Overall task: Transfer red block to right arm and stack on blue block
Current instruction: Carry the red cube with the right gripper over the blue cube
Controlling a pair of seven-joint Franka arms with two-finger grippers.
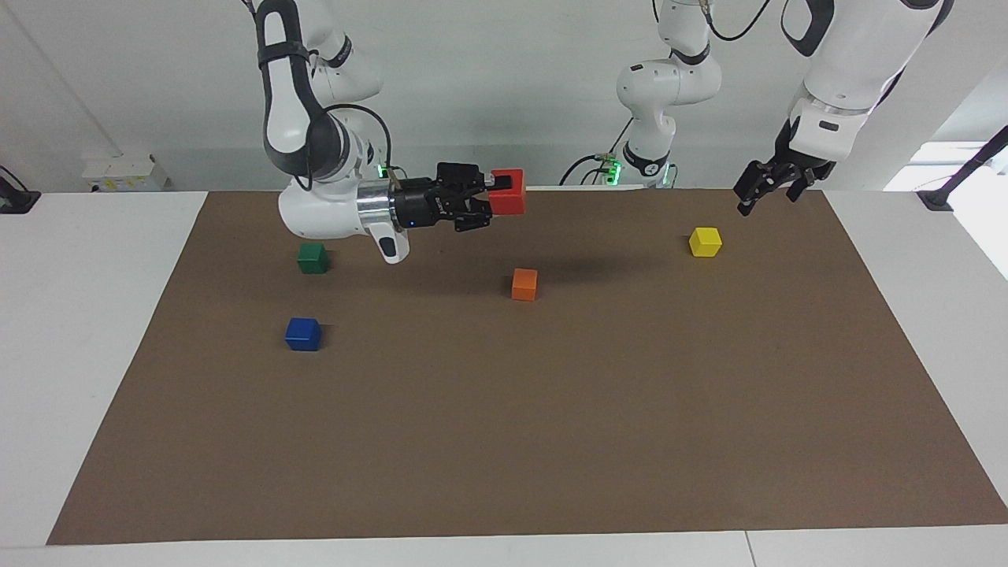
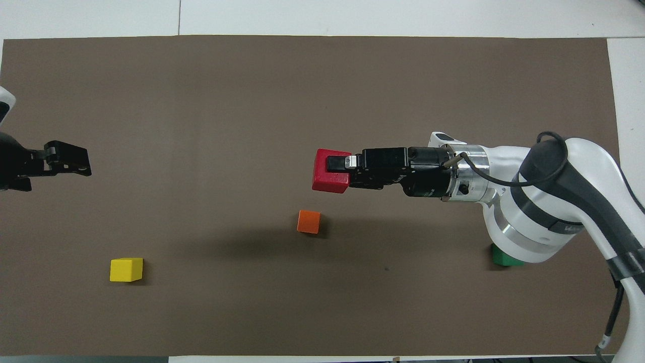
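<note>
My right gripper (image 1: 502, 189) is turned sideways and shut on the red block (image 1: 512, 205), holding it in the air over the brown mat, above a spot close to the orange cube (image 1: 524, 283). In the overhead view the right gripper (image 2: 333, 169) and red block (image 2: 327, 184) show mid-mat. The blue block (image 1: 302, 334) sits on the mat toward the right arm's end, farther from the robots than the green cube (image 1: 313, 257). In the overhead view the right arm hides it. My left gripper (image 1: 762, 191) is open and empty, raised over the mat's edge near the yellow cube (image 1: 705, 241).
The orange cube (image 2: 308, 221) lies mid-mat. The yellow cube (image 2: 126, 269) lies toward the left arm's end, with the left gripper (image 2: 68, 160) near it. The green cube (image 2: 505, 257) is partly under the right arm. One smaller white arm stands at the back wall.
</note>
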